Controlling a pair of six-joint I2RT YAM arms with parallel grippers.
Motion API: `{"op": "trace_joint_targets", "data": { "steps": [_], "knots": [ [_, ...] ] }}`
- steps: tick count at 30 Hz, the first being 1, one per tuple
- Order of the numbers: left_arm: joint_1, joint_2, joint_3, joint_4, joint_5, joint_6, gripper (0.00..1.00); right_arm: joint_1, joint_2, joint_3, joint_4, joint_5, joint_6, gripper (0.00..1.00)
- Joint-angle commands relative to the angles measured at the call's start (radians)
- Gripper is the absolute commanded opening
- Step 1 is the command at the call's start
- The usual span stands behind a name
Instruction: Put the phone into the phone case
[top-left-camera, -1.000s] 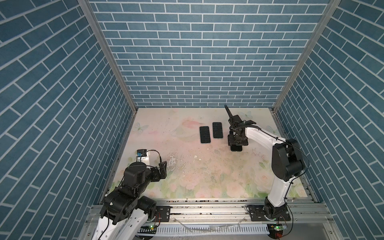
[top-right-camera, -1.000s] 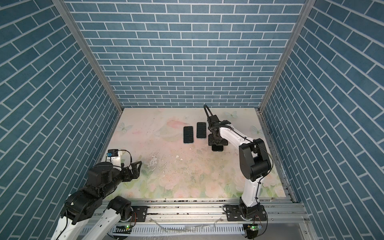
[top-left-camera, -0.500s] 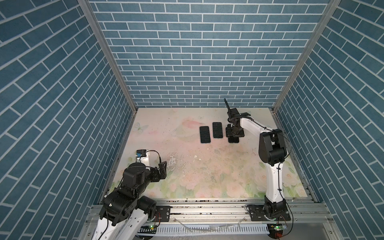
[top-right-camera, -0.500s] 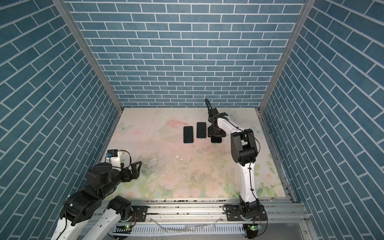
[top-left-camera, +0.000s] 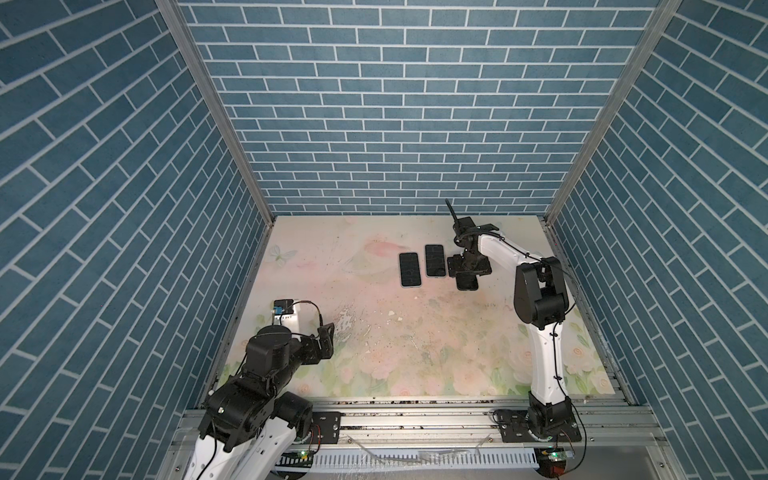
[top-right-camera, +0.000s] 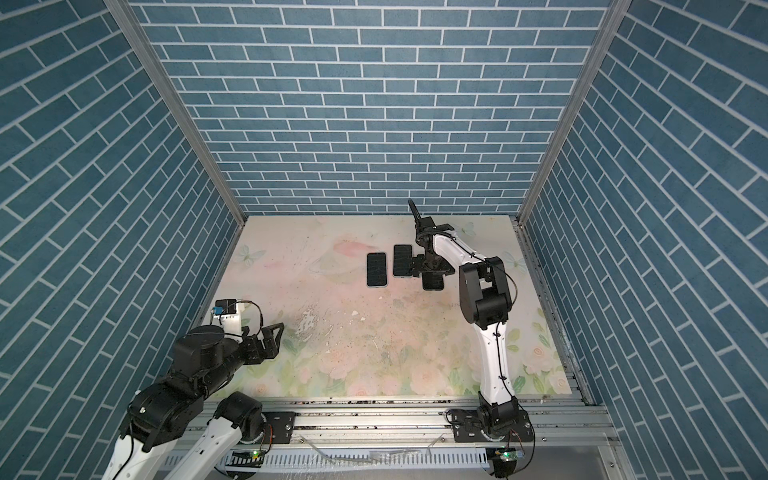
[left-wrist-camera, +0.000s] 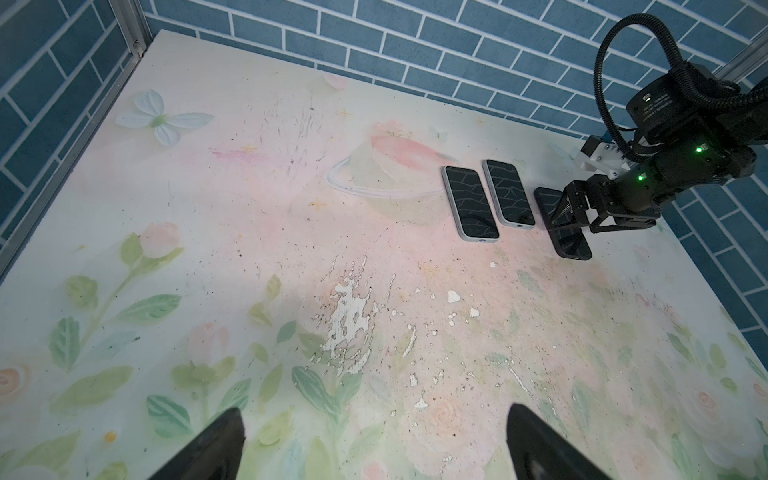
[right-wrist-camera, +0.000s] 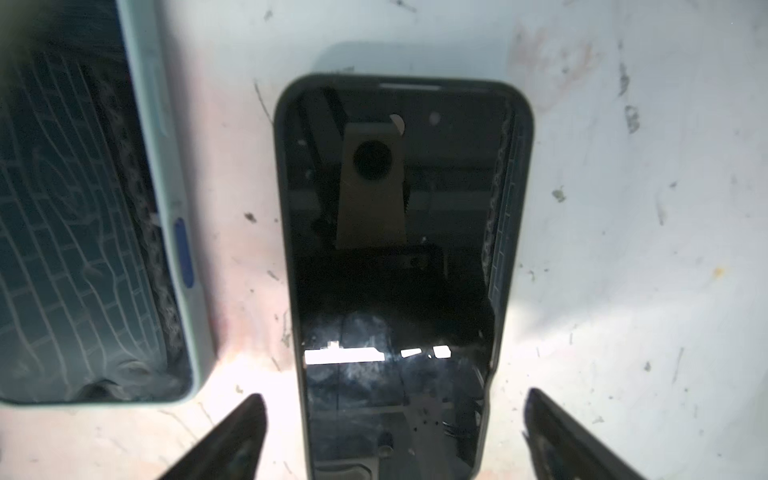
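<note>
The black phone (right-wrist-camera: 399, 270), apparently seated in its dark case (right-wrist-camera: 280, 166), lies flat on the table (top-left-camera: 415, 340) between the spread fingertips of the right claw (right-wrist-camera: 392, 436), released and untouched. A pale-cased phone (top-left-camera: 434, 260) lies just beside that claw, a second pale phone (top-left-camera: 409, 269) beyond it. The left claw (left-wrist-camera: 374, 440), well apart, gapes empty.

Brightly and evenly lit from overhead in both top views, with only short, soft shadows on the pale floral-printed bench (top-left-camera: 374, 332). Sharp all over, though stretched outward along the blue brick-patterned walls (top-left-camera: 395, 104) near the edges. Right wrist view brighter and softer: white glare across the glossy black-screened phone (right-wrist-camera: 399, 270), blown-out bench alongside, out-of-focus mint-rimmed phone (right-wrist-camera: 83, 228).
</note>
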Motion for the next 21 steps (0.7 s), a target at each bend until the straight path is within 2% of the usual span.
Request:
{"op": "trace_joint_targets", "data": {
  "steps": [1,6,10,13,14,17,19,21],
  "knots": [
    [0.000,0.007,-0.006,0.006,0.007,0.006,1.00,-0.004,-0.180,-0.076,0.006,0.014,-0.020,0.99],
    [0.000,0.038,-0.009,0.043,0.008,0.010,1.00,-0.023,-0.519,-0.350,0.156,0.082,0.010,0.99],
    [-0.001,0.159,0.057,0.081,0.093,0.074,1.00,-0.035,-0.800,-0.598,0.305,0.254,0.004,0.98],
    [0.000,0.244,0.097,0.183,0.181,0.127,0.99,-0.042,-1.003,-0.820,0.512,0.310,-0.149,0.98],
    [0.000,0.253,0.079,0.249,0.188,0.100,1.00,-0.042,-1.073,-0.907,0.599,0.315,-0.225,0.98],
    [0.000,0.246,-0.009,0.435,0.111,0.048,1.00,-0.048,-1.250,-1.151,0.865,0.326,-0.330,0.98],
    [0.002,0.234,-0.078,0.517,-0.005,0.041,1.00,-0.053,-1.310,-1.294,1.052,0.303,-0.364,0.98],
    [0.002,0.214,-0.170,0.618,-0.167,0.074,1.00,-0.056,-1.301,-1.416,1.266,0.278,-0.362,0.98]
  ]
}}
